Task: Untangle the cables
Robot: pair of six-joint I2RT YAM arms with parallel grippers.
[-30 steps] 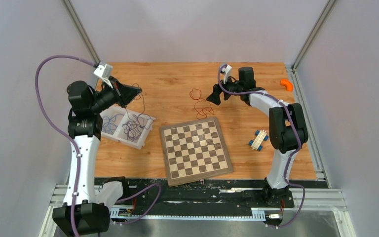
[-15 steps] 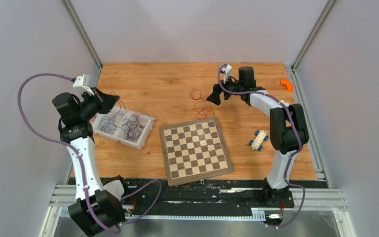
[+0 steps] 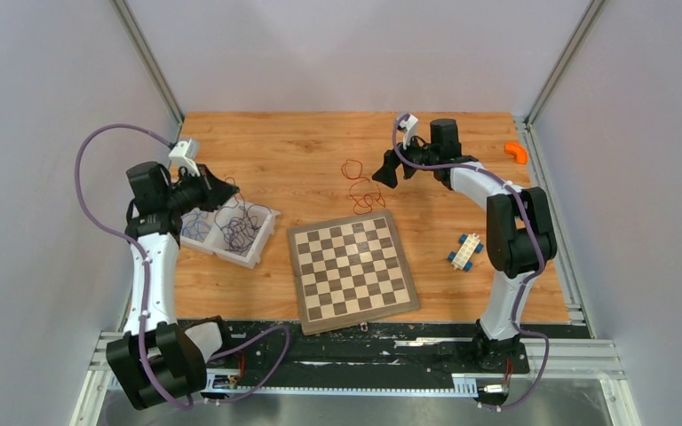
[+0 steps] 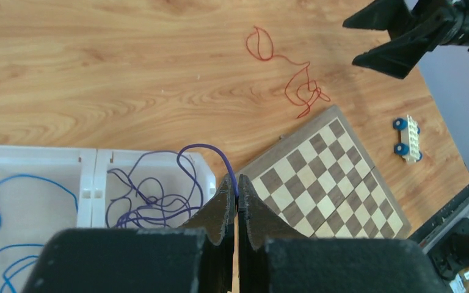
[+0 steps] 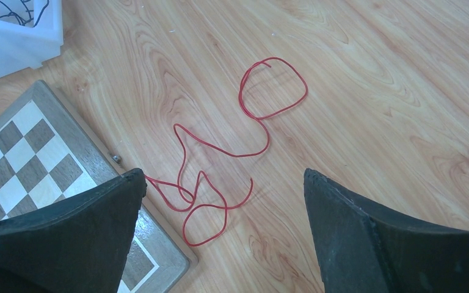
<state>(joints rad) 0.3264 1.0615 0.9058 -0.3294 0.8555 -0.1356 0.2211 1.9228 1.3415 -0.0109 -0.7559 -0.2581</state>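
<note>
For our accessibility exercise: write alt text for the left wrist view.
The shut left gripper pinches a purple cable arching from the right compartment of a tray; a blue cable lies in the left. A red cable lies beyond.

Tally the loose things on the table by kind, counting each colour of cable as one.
Red cable: 1
Blue cable bunch: 1
Purple cable bunch: 1
Chessboard: 1
Divided tray: 1
Toy car: 1
Orange piece: 1
Total: 7

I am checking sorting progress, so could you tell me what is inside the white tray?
The tray holds a blue wire in one compartment and a purple wire in the next, its end pinched by the shut left gripper. The gripper covers the tray's near part.
</note>
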